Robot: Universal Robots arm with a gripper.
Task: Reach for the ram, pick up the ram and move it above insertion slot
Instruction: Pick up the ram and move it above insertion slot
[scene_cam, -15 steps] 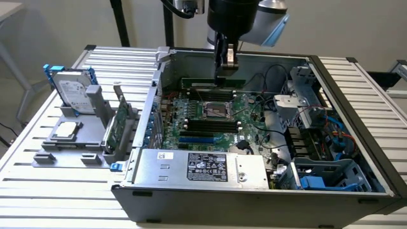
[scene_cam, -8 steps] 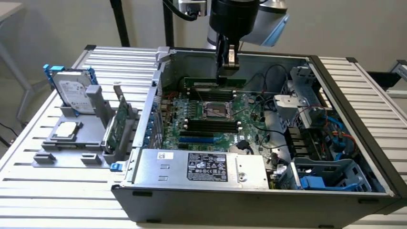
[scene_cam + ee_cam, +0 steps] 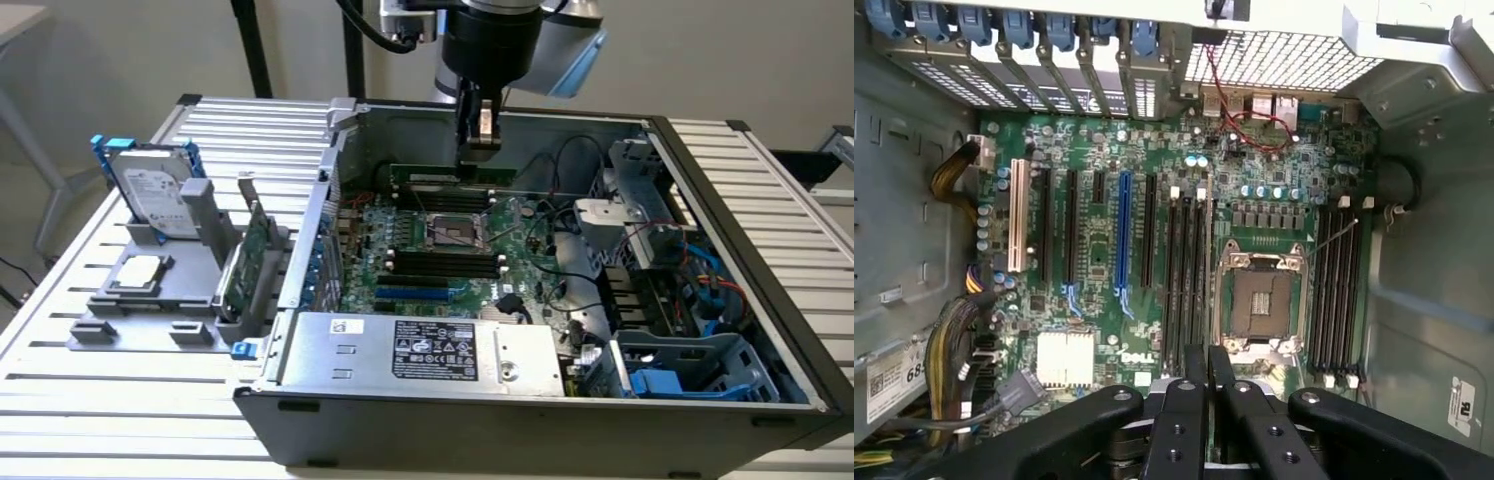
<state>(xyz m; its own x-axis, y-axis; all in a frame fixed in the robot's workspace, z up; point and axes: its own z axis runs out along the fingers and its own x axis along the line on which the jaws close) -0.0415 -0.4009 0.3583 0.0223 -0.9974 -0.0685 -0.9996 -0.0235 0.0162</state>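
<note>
In the exterior view my gripper [image 3: 478, 140] reaches down into the open computer case [image 3: 747, 230]. Its fingers are shut on the ram [image 3: 427, 177], a long thin green stick that hangs level just above the motherboard [image 3: 400, 215], over the far side behind the CPU socket [image 3: 454, 231]. The wrist view looks straight down: the black fingers [image 3: 1189, 385] are pressed close together. Below them lie the socket [image 3: 1259, 295] and the black memory slots [image 3: 1336, 290]. The ram itself shows edge-on there, as a thin line running up from between the fingertips.
On the exterior view's left, a grey holder [image 3: 174, 300] carries a silver hard drive in a blue frame [image 3: 151, 190], a larger green card [image 3: 247, 262] and a small chip [image 3: 140, 272]. A power supply [image 3: 427, 350] and cables [image 3: 587, 290] fill the case's near side.
</note>
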